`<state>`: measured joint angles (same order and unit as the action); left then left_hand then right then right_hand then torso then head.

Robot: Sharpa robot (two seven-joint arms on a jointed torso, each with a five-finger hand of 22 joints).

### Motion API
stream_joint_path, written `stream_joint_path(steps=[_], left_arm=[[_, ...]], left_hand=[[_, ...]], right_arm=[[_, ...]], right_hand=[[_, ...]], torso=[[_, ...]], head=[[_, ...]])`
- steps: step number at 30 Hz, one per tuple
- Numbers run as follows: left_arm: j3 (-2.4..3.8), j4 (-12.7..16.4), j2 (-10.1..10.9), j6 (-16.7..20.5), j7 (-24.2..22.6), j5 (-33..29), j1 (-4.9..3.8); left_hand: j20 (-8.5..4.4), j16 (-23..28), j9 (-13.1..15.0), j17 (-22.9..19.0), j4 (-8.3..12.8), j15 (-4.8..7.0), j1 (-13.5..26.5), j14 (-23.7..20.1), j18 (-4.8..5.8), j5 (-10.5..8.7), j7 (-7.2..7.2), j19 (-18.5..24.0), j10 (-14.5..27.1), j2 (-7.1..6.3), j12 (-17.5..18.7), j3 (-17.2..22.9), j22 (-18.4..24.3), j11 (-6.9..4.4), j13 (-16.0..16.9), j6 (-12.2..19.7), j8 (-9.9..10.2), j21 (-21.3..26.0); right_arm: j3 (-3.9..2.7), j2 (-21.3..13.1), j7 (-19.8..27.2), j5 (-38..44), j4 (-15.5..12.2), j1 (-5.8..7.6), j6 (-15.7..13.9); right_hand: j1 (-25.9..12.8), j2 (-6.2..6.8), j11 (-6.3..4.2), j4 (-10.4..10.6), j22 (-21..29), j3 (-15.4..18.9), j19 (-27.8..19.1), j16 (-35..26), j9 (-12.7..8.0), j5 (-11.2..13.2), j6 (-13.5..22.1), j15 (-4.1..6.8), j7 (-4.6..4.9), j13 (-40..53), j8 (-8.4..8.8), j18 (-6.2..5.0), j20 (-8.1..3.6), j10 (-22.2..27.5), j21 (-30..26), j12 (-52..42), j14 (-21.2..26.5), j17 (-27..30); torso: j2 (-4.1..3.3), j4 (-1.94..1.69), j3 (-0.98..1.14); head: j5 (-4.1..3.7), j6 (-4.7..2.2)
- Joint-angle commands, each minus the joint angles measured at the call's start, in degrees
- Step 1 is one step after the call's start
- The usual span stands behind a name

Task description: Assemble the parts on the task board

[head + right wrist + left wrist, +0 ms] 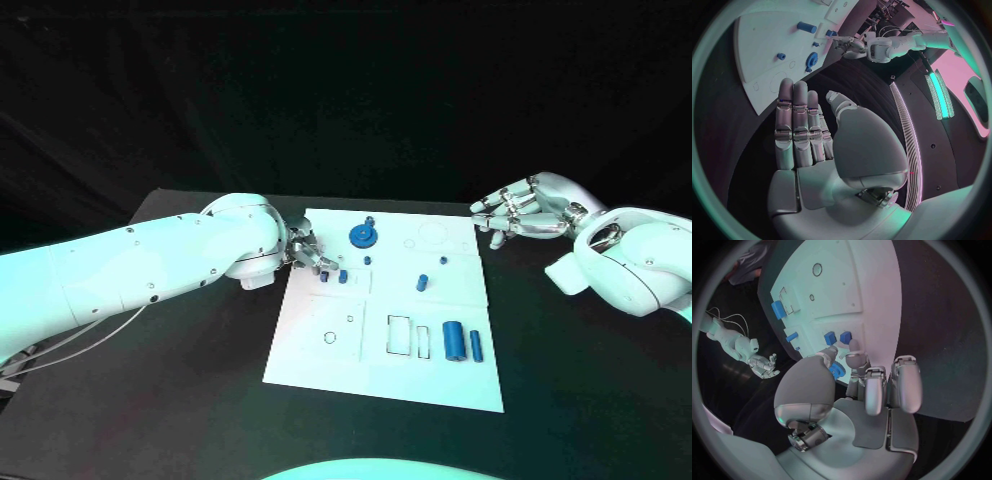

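The white task board (433,375) lies mid-table. My left hand (307,254) hovers over its left edge with fingers curled, its fingertips (856,345) right at two small blue blocks (335,276) (837,337); nothing is held. The blue gear (364,236) (812,59) stands near the far edge, just beyond that hand. Two short blue pegs (423,282) stand mid-board. Two blue cylinders (462,343) (777,310) lie at the near right. My right hand (522,214) (801,135) hangs beyond the board's far right corner, fingers straight, holding nothing.
Outlined slots (405,336) and small holes (332,336) mark the board's near half. A faint ring (430,238) is drawn at the far right of the board. Black tabletop (159,410) surrounds the board on every side.
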<state>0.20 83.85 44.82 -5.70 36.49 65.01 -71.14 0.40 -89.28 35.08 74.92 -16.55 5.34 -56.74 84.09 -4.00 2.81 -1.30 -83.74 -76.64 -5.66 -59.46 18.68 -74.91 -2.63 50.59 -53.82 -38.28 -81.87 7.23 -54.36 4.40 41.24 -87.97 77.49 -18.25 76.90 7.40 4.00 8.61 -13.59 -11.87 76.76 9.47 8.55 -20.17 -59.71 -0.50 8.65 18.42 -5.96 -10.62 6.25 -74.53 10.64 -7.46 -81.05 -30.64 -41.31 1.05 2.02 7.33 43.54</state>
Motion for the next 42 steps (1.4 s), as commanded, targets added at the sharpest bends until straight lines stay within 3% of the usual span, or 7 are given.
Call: stream_joint_path(steps=[1, 12, 20, 24, 28, 32, 42], left_arm=[[0.14, 0.58, 0.45, 0.8, -0.44, -0.55, -0.04], [0.31, 1.83, 1.47, 0.77, -0.48, -0.7, -0.15], [0.31, 3.97, 2.62, 0.98, -0.76, -1.9, -0.13], [0.24, 3.88, 2.56, 1.05, -0.83, -1.44, -0.06], [0.18, 3.57, 2.4, 1.01, -0.85, -0.91, 0.02], [0.12, 3.06, 2.29, 0.91, -0.85, -0.42, 0.07], [-0.06, 1.74, 1.38, 0.37, -0.86, 0.16, 0.34]], left_hand=[[-0.02, -0.24, -0.01, 14.41, -0.07, 0.48, 0.46, 5.71, 1.08, 0.04, -0.02, -0.93, -0.34, 0.18, 0.04, -0.42, -2.16, 0.01, -0.08, -0.51, 0.36, -0.12], [-0.04, -0.24, -0.02, 14.4, 0.17, 0.48, -0.35, 5.7, 1.06, 0.05, -0.04, -0.88, -0.22, 0.31, 0.17, -1.01, -2.07, 0.02, -0.21, -0.31, 0.47, -0.04], [0.0, -0.22, -0.21, 14.38, 0.14, 0.34, -1.34, 5.7, 0.9, 0.05, -0.31, -0.54, 0.33, -0.22, 0.96, -2.44, -1.33, 0.23, -1.11, 0.32, 0.96, 0.47], [0.04, -0.22, -0.31, 14.37, 0.16, 0.27, -1.77, 5.69, 0.87, 0.05, -0.41, -0.47, 0.47, -0.32, 1.11, -2.91, -1.19, 0.31, -1.28, 0.54, 1.16, 0.58], [0.06, -0.2, -0.37, 14.35, 0.19, 0.22, -2.12, 5.69, 0.84, 0.05, -0.47, -0.41, 0.54, -0.37, 1.17, -3.19, -1.07, 0.37, -1.34, 0.64, 1.27, 0.67], [0.07, -0.21, -0.4, 14.36, 0.2, 0.2, -2.27, 5.69, 0.84, 0.05, -0.49, -0.4, 0.58, -0.39, 1.22, -3.31, -1.07, 0.39, -1.4, 0.67, 1.31, 0.68], [0.12, -0.2, -0.49, 14.35, 0.29, 0.13, -3.15, 5.69, 0.82, 0.05, -0.57, -0.36, 0.68, -0.51, 1.25, -3.94, -0.99, 0.46, -1.43, 0.72, 1.44, 0.76]], right_arm=[[-0.02, 0.03, 0.06, 0.01, 0.05, -0.02, 0.36], [-0.02, 0.08, 0.04, -0.02, 0.06, -0.02, 0.38], [-0.02, 0.0, 0.03, -0.02, 0.01, -0.03, 0.37], [-0.02, 0.02, 0.03, -0.02, -0.04, -0.03, 0.36], [-0.02, 0.06, 0.05, -0.02, -0.02, -0.03, 0.37], [-0.02, 0.05, 0.06, -0.02, -0.02, -0.04, 0.37], [-0.02, 0.1, 0.1, -0.02, -0.01, -0.07, 0.36]], right_hand=[[-0.68, 0.11, 0.13, 0.44, 0.05, 0.05, -0.1, -0.38, 0.1, -0.37, 0.37, 0.02, 0.07, 0.08, 0.04, 0.2, 0.11, 0.36, -0.19, -0.25, 0.49, -0.08], [-0.68, 0.11, 0.13, 0.44, 0.05, 0.05, -0.1, -0.38, 0.1, -0.37, 0.37, 0.02, 0.07, 0.08, 0.04, 0.2, 0.11, 0.36, -0.19, -0.25, 0.49, -0.08], [-0.68, 0.11, 0.13, 0.44, 0.05, 0.05, -0.1, -0.38, 0.1, -0.37, 0.37, 0.02, 0.07, 0.08, 0.04, 0.2, 0.11, 0.36, -0.19, -0.25, 0.49, -0.08], [-0.68, 0.11, 0.13, 0.44, 0.05, 0.05, -0.1, -0.38, 0.1, -0.37, 0.37, 0.02, 0.07, 0.08, 0.04, 0.2, 0.11, 0.36, -0.19, -0.25, 0.49, -0.08], [-0.77, 0.04, 0.12, 0.53, 0.13, 0.08, -0.1, -0.42, 0.13, -0.44, 0.41, 0.02, 0.05, 0.25, 0.02, 0.18, 0.14, 0.43, -0.23, -0.28, 0.52, -0.25], [-0.77, 0.04, 0.12, 0.53, 0.13, 0.08, -0.1, -0.42, 0.13, -0.44, 0.41, 0.02, 0.05, 0.25, 0.02, 0.18, 0.14, 0.43, -0.23, -0.28, 0.52, -0.25], [-0.77, 0.04, 0.12, 0.53, 0.13, 0.08, -0.1, -0.42, 0.13, -0.44, 0.41, 0.02, 0.05, 0.25, 0.02, 0.18, 0.14, 0.43, -0.23, -0.28, 0.52, -0.25]], torso=[[0.0, -0.03, 0.04], [-0.01, 0.07, 0.02], [0.05, -0.06, 0.02], [0.06, -0.15, 0.02], [0.0, 0.0, -0.09], [0.02, 0.05, 0.03], [-0.07, 0.01, 0.0]], head=[[0.02, -0.01], [0.12, -0.15], [0.26, -0.07], [0.34, -0.07], [0.42, -0.05], [0.55, -0.05], [0.52, 0.08]])
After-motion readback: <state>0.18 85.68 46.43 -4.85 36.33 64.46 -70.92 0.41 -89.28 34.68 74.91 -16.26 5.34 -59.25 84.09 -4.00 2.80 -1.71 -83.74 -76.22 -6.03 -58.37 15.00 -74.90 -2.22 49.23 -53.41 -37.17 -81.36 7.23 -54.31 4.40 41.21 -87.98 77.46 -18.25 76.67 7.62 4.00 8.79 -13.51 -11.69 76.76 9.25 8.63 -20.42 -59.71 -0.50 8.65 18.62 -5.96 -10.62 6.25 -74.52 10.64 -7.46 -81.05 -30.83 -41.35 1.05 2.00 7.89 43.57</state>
